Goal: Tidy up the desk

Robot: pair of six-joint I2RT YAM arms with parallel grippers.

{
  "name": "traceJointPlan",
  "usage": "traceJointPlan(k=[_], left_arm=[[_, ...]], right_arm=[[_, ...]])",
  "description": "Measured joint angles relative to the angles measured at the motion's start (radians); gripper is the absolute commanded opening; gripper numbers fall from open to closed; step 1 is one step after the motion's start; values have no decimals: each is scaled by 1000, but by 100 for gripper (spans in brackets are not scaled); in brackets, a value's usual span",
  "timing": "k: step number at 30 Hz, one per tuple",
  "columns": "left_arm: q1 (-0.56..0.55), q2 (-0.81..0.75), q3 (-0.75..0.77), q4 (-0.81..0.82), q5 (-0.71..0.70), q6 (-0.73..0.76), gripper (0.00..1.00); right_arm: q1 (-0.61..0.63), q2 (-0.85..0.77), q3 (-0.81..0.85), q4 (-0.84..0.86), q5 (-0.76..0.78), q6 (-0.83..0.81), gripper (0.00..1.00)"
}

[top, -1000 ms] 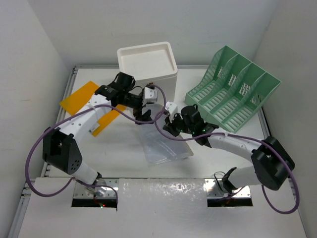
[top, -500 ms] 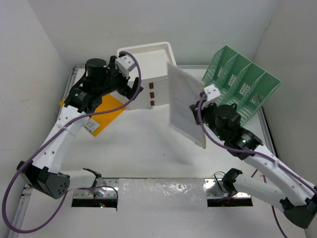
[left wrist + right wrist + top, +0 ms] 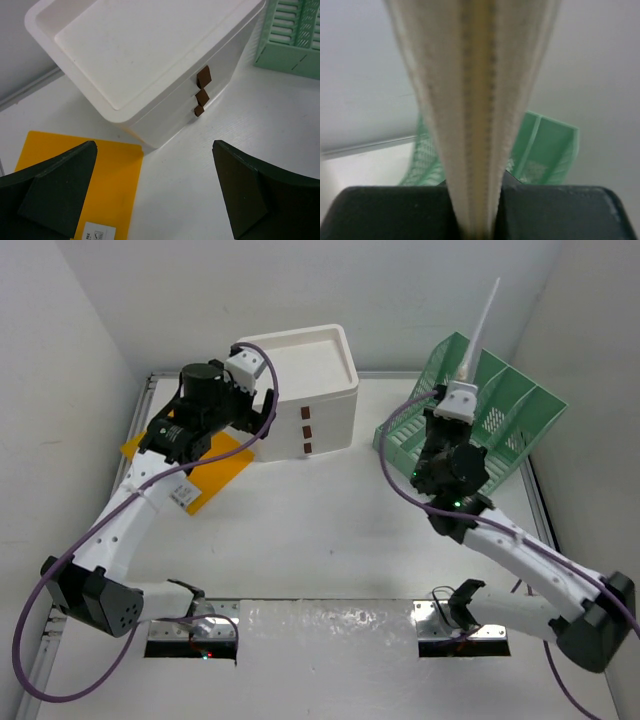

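Right now we see the right gripper (image 3: 477,212) clamped shut on the lower edge of a thin, pale plastic sleeve (image 3: 486,315). The sleeve stands upright and edge-on above the left end of the green mesh file rack (image 3: 505,415), at the far right of the scene. We judge it is held vertical so that it can drop straight into one of the rack's slots, but we cannot tell which slot. The sleeve looks stiff, so pinching it low still lets the top stand straight.

The left gripper (image 3: 155,195) has its jaws spread wide and holds nothing. It hovers over the desk (image 3: 320,540), just near of the white three-drawer box (image 3: 300,380) at the far middle. A yellow folder (image 3: 75,165) lies flat on the desk at the far left, beside the box and partly under that arm. We think the open jaws are parked there ready to take the folder next.

The desk itself is the big white top under everything, running from the arm bases to the far wall. The rack, the box and the folder all sit along its far half.
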Motion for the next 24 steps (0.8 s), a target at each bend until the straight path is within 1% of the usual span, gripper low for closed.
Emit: traceJointPlan(k=[2,4,6,8,13,16,19,24], left_arm=[[1,0,-11,-1,-11,0,100],[3,0,-20,-2,-18,1,100],[4,1,-22,-1,-23,2,100],[6,1,-23,1,-27,4,100],[6,1,-23,6,-30,8,100],[8,1,-23,6,-30,11,99],[8,1,-24,6,-30,12,100],[10,1,-26,6,-30,13,100]], right_arm=[[0,92,-10,223,56,-197,0],[0,172,5,373,90,-379,0],[0,240,30,467,110,-515,0],[0,285,42,525,119,-601,0],[0,318,62,592,143,-703,0],[-10,333,129,616,143,-768,0],[-69,366,209,644,142,-819,0],[-210,383,211,650,176,-823,0]])
